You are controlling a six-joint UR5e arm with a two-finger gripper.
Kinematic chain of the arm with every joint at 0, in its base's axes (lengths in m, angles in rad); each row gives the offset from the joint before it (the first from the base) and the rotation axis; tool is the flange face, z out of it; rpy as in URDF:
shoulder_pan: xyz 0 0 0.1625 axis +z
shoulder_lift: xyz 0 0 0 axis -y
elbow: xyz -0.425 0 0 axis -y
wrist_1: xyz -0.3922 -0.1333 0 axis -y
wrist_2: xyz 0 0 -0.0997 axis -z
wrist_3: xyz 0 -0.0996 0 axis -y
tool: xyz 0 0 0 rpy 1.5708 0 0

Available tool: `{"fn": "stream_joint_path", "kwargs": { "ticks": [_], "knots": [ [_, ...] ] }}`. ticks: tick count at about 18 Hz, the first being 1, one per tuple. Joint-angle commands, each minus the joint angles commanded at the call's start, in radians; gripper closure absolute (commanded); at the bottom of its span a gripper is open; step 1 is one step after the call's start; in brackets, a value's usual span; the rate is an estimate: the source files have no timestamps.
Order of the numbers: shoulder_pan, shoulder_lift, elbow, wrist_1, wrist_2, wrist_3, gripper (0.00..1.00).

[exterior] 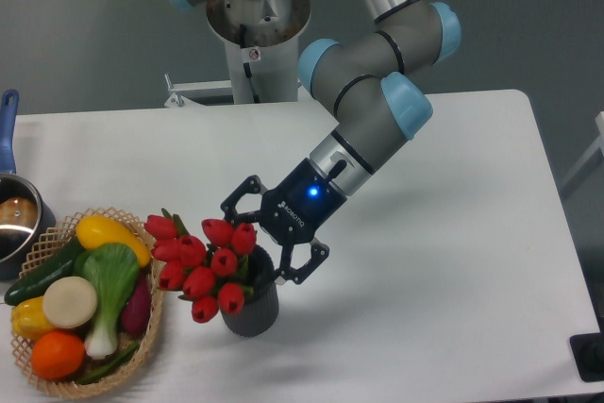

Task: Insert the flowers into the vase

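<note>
Arm angled down-left, gripper [267, 238] jaws spread, prob. open; wrist LED blue.

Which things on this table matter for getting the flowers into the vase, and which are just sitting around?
Part of the job:
flowers
vase
gripper

Just lying about:
wicker basket of toy vegetables
blue-handled pot

Even, bright overhead light; soft shadows, sharp focus throughout.
</note>
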Motion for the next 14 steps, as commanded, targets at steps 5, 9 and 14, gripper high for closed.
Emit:
{"fn": "stream_joint_path", "kwargs": {
  "ticks": [5, 9, 14],
  "knots": [
    [0.044, 0.032, -0.022, 0.000, 0.045, -0.003, 0.00],
    [0.090, 0.054, -0.040, 0.000, 0.057, -0.003, 0.00],
    [0.149, 0.058, -0.032, 0.002, 0.058, -0.002, 0.00]
  ]
}}
